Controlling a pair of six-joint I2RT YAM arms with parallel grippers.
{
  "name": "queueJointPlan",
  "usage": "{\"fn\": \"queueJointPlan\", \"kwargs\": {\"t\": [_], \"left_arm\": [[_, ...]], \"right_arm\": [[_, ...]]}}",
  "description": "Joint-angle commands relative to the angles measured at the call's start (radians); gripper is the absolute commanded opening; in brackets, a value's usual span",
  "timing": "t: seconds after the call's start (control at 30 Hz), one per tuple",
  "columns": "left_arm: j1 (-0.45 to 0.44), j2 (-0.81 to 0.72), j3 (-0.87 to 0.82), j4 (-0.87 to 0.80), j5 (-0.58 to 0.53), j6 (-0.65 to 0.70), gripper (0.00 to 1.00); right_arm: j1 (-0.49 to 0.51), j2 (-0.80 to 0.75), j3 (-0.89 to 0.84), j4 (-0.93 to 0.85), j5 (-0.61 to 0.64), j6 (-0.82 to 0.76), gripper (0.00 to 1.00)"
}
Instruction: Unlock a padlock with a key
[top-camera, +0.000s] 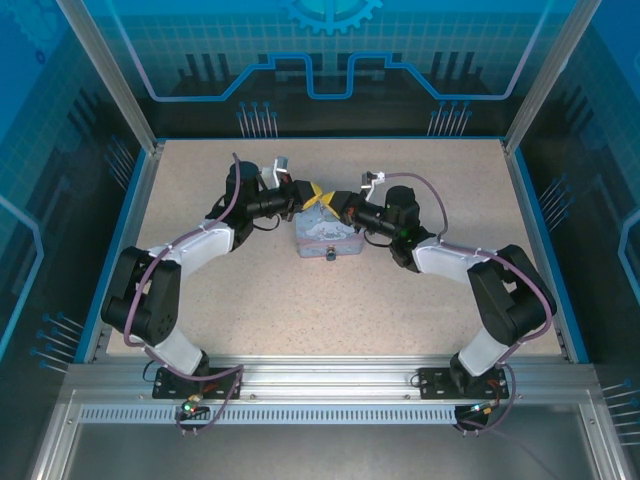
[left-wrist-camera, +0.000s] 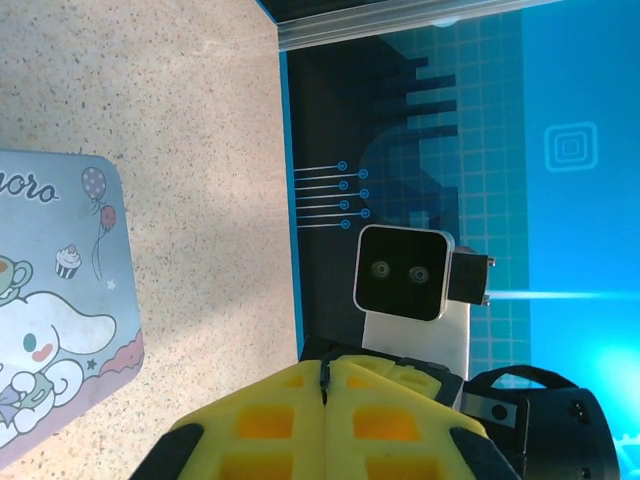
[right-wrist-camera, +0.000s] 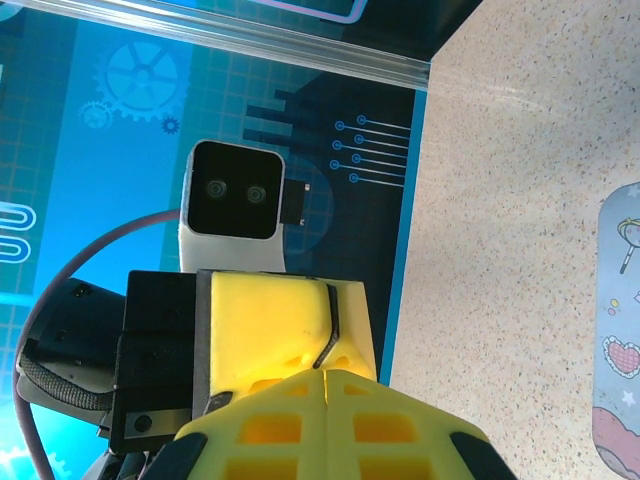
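Left wrist view: the pale blue cartoon-printed rectangular tin (left-wrist-camera: 55, 320) runs off the left and bottom edges. Right wrist view: the right edge cuts it. Top view: the left gripper (top-camera: 311, 196) and right gripper (top-camera: 327, 200) overlap its far edge. A dark speck (top-camera: 330, 256) at its near side is too small to identify.

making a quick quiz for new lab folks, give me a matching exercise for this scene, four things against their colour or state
Things
A. tin
B. left tool
C. table
D. right arm's camera

Colour or state
1. speckled beige
2. pale blue with a cartoon print
3. black face on a white mount
4. yellow fingers pressed together

Pairs: A-2, B-4, C-1, D-3
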Motion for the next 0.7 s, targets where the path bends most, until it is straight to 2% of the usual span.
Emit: {"fn": "queueJointPlan", "kwargs": {"t": [0.0,0.03,0.13,0.2,0.3,0.4,0.5,0.6,0.67], "left_arm": [[-0.009,0.005,-0.008,0.026,0.010,0.005,0.00],[-0.009,0.003,-0.008,0.025,0.004,0.005,0.00],[-0.009,-0.010,-0.008,0.013,-0.019,0.015,0.00],[-0.009,-0.018,-0.005,0.003,-0.029,0.021,0.00],[-0.008,-0.031,0.002,-0.007,-0.042,0.030,0.00],[-0.006,-0.044,0.009,-0.018,-0.054,0.040,0.00],[-0.007,-0.059,0.018,-0.034,-0.066,0.058,0.00],[-0.007,-0.071,0.033,-0.053,-0.076,0.071,0.00],[-0.006,-0.072,0.042,-0.053,-0.080,0.071,0.00]], "right_arm": [[-0.013,-0.016,0.016,-0.014,-0.009,-0.005,0.03],[-0.015,-0.019,0.012,-0.014,-0.008,-0.007,0.13],[-0.026,-0.041,-0.011,-0.026,0.003,-0.011,0.56],[-0.038,-0.062,-0.026,-0.041,0.008,-0.017,0.76],[-0.057,-0.105,-0.037,-0.108,0.015,-0.053,0.97],[-0.068,-0.169,0.003,-0.293,0.026,-0.156,1.00],[-0.063,-0.226,0.156,-0.700,0.064,-0.347,1.00],[-0.056,-0.212,0.359,-1.093,0.155,-0.493,1.00],[-0.054,-0.201,0.421,-1.200,0.215,-0.550,1.00]]}}
